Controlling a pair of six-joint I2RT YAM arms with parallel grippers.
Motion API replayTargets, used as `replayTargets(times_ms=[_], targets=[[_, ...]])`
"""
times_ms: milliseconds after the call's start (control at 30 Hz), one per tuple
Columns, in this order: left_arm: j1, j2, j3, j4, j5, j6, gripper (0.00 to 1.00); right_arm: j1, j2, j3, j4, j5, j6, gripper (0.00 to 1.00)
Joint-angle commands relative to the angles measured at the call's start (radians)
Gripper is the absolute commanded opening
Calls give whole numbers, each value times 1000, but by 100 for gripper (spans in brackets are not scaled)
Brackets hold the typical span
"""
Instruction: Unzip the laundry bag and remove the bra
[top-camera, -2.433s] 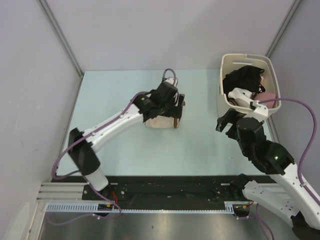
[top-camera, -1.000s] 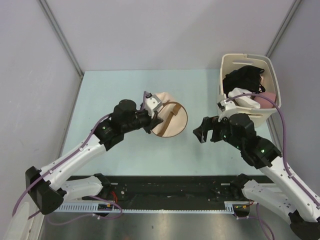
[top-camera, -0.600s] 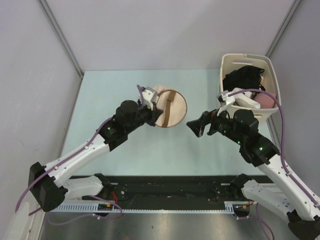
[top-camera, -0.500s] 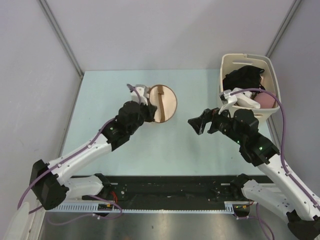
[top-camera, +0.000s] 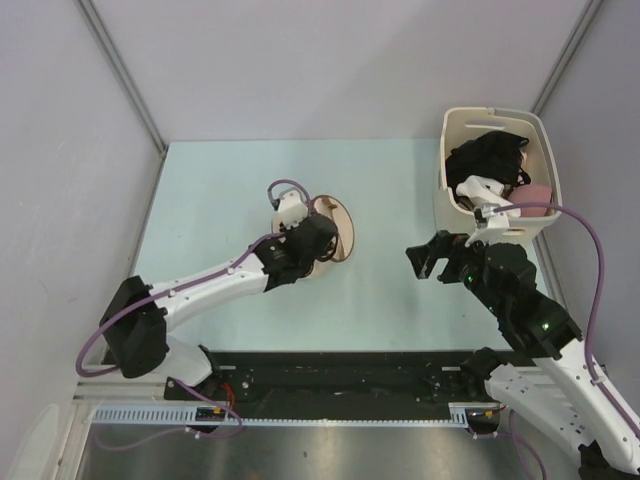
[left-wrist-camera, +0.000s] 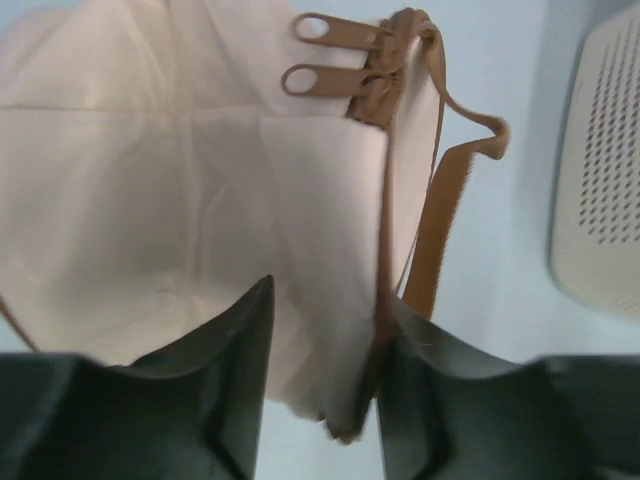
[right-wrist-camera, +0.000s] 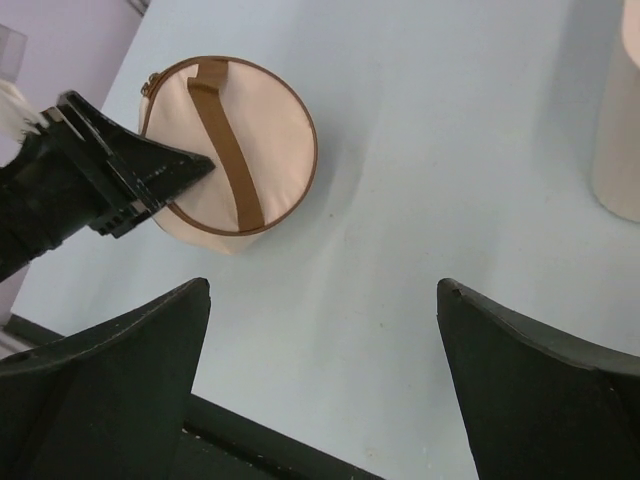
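The left hand (left-wrist-camera: 328, 295) has its two fingers a little apart with a fold of the laundry bag (left-wrist-camera: 150, 200) and its brown rim trim standing between them. From here I cannot tell whether they are pinching that fold or only straddling it. The bag stands on edge near the middle of the counter (top-camera: 220, 190), its round face and brown strap (right-wrist-camera: 225, 140) turned toward the right arm. Two brown zip pulls (left-wrist-camera: 320, 25) lie side by side at the far end of the rim from the fingers, so I take the zip to be closed; no bra shows. The right hand (right-wrist-camera: 322, 290) hangs well apart from the bag, spread wide and holding nothing, with the cream basket (top-camera: 440, 200) of dark clothes just behind it.

The weak spot is that hold on the rim. If it is slack, a tug on a pull would likely drag or topple the soft bag rather than run the zip. The strap lies close by the pulls, so the right hand could catch it instead.
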Motion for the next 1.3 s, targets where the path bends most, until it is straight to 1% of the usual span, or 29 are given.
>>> replayTargets(times_ms=[0, 33, 67, 100, 167, 200, 233, 267, 333, 400, 500, 567, 667, 700, 767, 800, 833, 900, 933, 967, 1033, 1067, 1133, 1167, 1233, 1267], targets=[[5, -63, -20, 49, 65, 71, 54, -3, 5, -13, -43, 67, 21, 100], [13, -104, -31, 95, 71, 92, 59, -3, 9, -13, -35, 67, 19, 100], [16, -118, -29, 101, 77, 112, 67, -3, 14, -13, -27, 53, 14, 99], [21, -135, -22, 99, 79, 146, 72, -3, 20, -16, 5, 39, 7, 100], [47, -178, -2, 106, 132, 195, 78, 1, 45, -24, 42, 16, 1, 100], [56, -190, 3, 120, 161, 247, 80, 4, 52, -45, 90, 4, -13, 100], [71, -204, 9, 120, 213, 258, 81, 11, 72, -53, 118, -10, -31, 100], [76, -235, 23, 121, 230, 273, 81, 30, 83, -61, 137, 13, -24, 100], [80, -264, 40, 77, 224, 316, 82, 53, 114, -62, 187, 54, -12, 100], [96, -311, 45, 60, 218, 349, 82, 87, 157, -59, 233, 102, 34, 100], [154, -359, 23, 33, 250, 379, 82, 132, 212, -59, 273, 166, 112, 100], [162, -368, 12, 23, 266, 408, 81, 152, 236, -59, 292, 194, 126, 100], [162, -368, 2, 9, 325, 497, 81, 189, 272, -61, 300, 214, 126, 100], [162, -361, -6, 23, 406, 558, 81, 181, 287, -59, 303, 205, 134, 99], [160, -307, -17, -1, 451, 585, 80, 153, 301, -46, 306, 159, 172, 100], [160, -290, -24, -16, 479, 587, 80, 134, 321, -39, 310, 144, 239, 100], [160, -270, -31, -21, 482, 588, 80, 114, 332, -36, 310, 144, 284, 100], [160, -267, -51, -17, 468, 577, 80, 113, 355, -29, 306, 188, 384, 98], [163, -270, -57, -10, 452, 582, 81, 135, 384, -29, 303, 220, 474, 98], [168, -272, -54, -4, 448, 606, 82, 146, 400, -27, 309, 226, 514, 98], [202, -249, -9, -15, 473, 643, 84, 187, 449, -27, 365, 248, 575, 98], [217, -209, 11, -23, 491, 707, 84, 242, 462, -26, 393, 271, 585, 100], [245, -158, 44, -41, 467, 766, 84, 299, 511, -24, 448, 353, 612, 100], [252, -119, 73, -50, 468, 815, 85, 319, 531, -21, 451, 366, 660, 100], [281, -95, 94, -61, 477, 832, 85, 322, 559, -18, 447, 378, 717, 99], [292, -88, 98, -60, 505, 835, 85, 322, 584, -19, 448, 384, 753, 100]])
